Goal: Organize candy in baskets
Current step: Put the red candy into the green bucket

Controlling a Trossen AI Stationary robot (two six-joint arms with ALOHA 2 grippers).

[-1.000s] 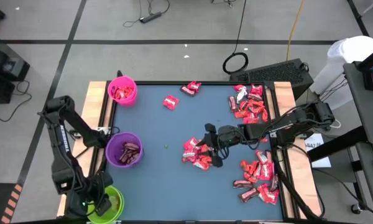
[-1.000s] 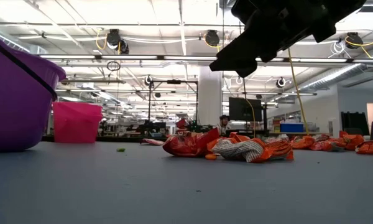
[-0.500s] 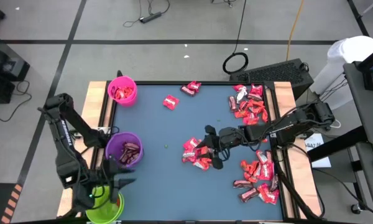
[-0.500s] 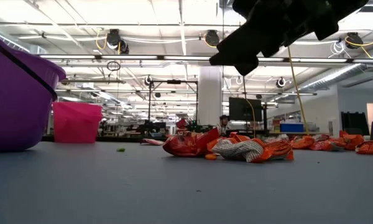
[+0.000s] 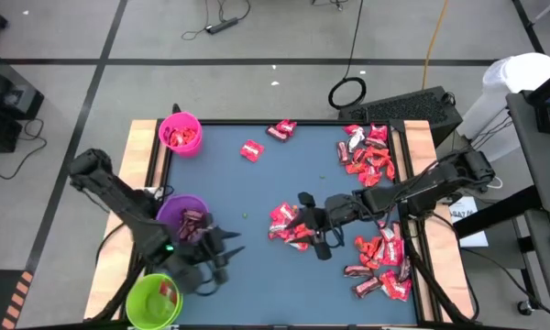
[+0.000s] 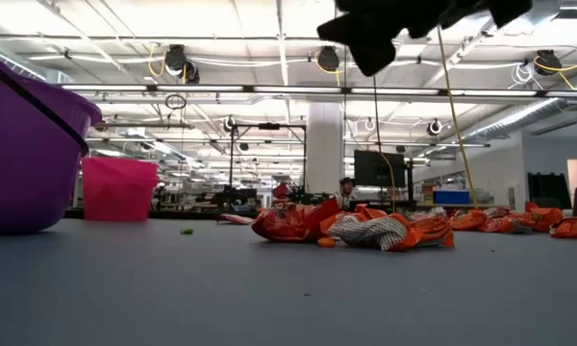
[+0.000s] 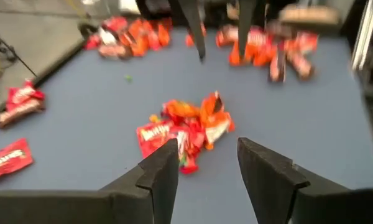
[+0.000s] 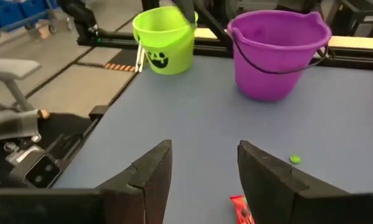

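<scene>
The table (image 5: 247, 284) is a flat rectangle with a smooth blue-grey top and pale wooden strips along its two short sides. The three baskets stand in a line down its left edge: round plastic tubs, open mouths up. The pink basket (image 5: 180, 132) sits at the far corner with red pieces inside, the purple basket (image 5: 176, 213) is midway with a thin dark bail handle and dark brown pieces inside, and the lime green basket (image 5: 153, 300) is at the near corner, a black face printed on its side.

The candy (image 5: 290, 226) is small, flat, crinkly and shiny in red, orange-red and dark brown wrappers. One heap lies at the table's middle; bigger scatters lie along the right edge, far (image 5: 367, 151) and near (image 5: 382, 264). The pieces' long axes point every way. A few single pieces (image 5: 250, 150) lie near the far edge.

The left gripper (image 5: 225, 247) hangs over the table just beside the purple basket, aimed at the middle heap, fingers apart and empty. The right gripper (image 5: 304, 224) hovers over the middle heap, pointing toward the baskets, fingers apart with nothing between them.

A tiny green speck (image 8: 294, 159) lies on the bare table between heap and purple basket.
</scene>
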